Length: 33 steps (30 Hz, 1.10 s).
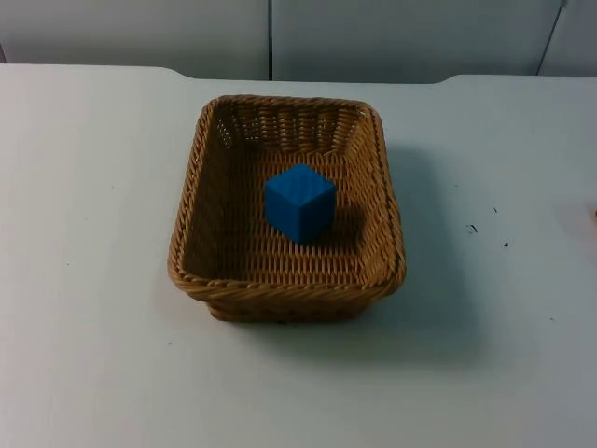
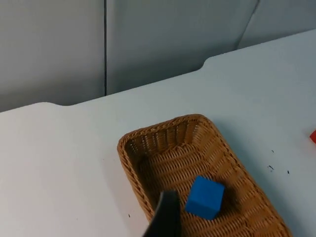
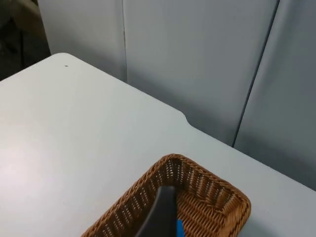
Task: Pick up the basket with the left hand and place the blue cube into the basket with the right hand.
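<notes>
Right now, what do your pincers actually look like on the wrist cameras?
A single black fingertip of each: the left pincer's finger is a smooth, matte, tapering blade with a squared tip; the right pincer's finger looks the same. No markings are visible on either.

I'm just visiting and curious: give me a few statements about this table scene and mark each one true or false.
1. The blue cube lies inside the wicker basket. True.
2. The basket is lifted off the white table. False: in the top view it sits on the table, with no gripper on it.
3. The cube is red. False: it is blue.
4. The left gripper's black fingertip shows in front of the basket's near rim in the left wrist view. True.
5. The basket is round. False: it is rectangular with rounded corners.
</notes>
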{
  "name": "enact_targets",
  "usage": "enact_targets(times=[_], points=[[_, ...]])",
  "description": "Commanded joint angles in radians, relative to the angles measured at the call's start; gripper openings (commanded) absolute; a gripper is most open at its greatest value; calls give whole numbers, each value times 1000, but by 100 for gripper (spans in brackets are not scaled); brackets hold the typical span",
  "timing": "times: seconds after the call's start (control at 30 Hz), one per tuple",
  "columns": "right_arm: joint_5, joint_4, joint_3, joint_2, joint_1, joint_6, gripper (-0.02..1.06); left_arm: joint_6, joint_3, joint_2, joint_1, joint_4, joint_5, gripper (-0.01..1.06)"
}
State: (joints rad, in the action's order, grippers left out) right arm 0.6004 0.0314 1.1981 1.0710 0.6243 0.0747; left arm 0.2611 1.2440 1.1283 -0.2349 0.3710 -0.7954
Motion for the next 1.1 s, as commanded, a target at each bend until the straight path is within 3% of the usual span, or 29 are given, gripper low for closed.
enact_targets(times=[0.0, 0.1, 0.13, 0.2, 0.5, 0.6, 0.8, 1.07], points=[[-53, -16, -53, -40, 3, 7, 77, -3, -77, -63, -2, -13, 50, 75], [-120, -31, -186, -124, 3, 7, 77, -10, -298, -208, -2, -17, 168, 75], [-120, -31, -186, -124, 3, 7, 77, -10, -298, -208, -2, -17, 168, 75], [-135, -31, -255, -166, 3, 12, 77, -10, -415, -286, -2, -17, 214, 75], [-171, -31, -518, -307, 3, 14, 77, -17, -659, -548, -2, -44, 257, 75], [-165, -48, -609, -366, 3, 8, 77, -17, -691, -638, -2, -76, 238, 75], [-116, -86, -659, -465, 3, 8, 77, -32, -699, -747, -2, -103, 169, 75], [69, -86, -659, -661, 3, 8, 77, -160, -699, -924, -2, -263, -33, 75]])
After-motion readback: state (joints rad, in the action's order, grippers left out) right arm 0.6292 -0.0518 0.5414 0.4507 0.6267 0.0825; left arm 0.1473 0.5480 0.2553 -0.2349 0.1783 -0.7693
